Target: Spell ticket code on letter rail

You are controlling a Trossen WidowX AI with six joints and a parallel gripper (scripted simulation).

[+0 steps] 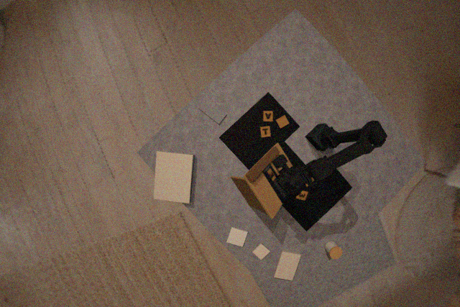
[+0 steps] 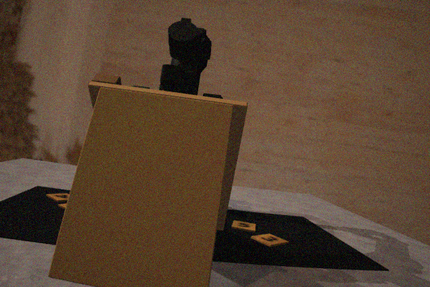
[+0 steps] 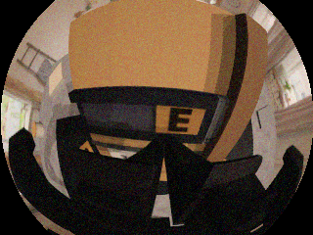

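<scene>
The tan board (image 1: pixel 265 193) (image 2: pixel 146 179) (image 3: pixel 142 49) stands tilted. In the wrist view its dark rail (image 3: pixel 117 117) holds an E tile (image 3: pixel 180 120) at the right end; the rail to its left is empty. My gripper (image 3: pixel 164 139) is shut with nothing between its fingertips, just below the rail, near the E tile's left part. The printed code cannot be read behind the fingers. An A-like tile (image 1: pixel 267 116), a T tile (image 1: pixel 265 131) and a tile with no readable letter (image 1: pixel 282 121) lie on one black mat. Another E-like tile (image 1: pixel 302 195) (image 2: pixel 269 239) and a second tile (image 2: pixel 243 225) lie on the other.
The two black mats (image 1: pixel 241 136) (image 1: pixel 308 218) lie on the grey counter on either side of the board. A large pale block (image 1: pixel 173 177), several pale flat pieces (image 1: pixel 236 236) (image 1: pixel 287 265) and an orange-topped cylinder (image 1: pixel 335 252) are farther out. The arm reaches over the second mat.
</scene>
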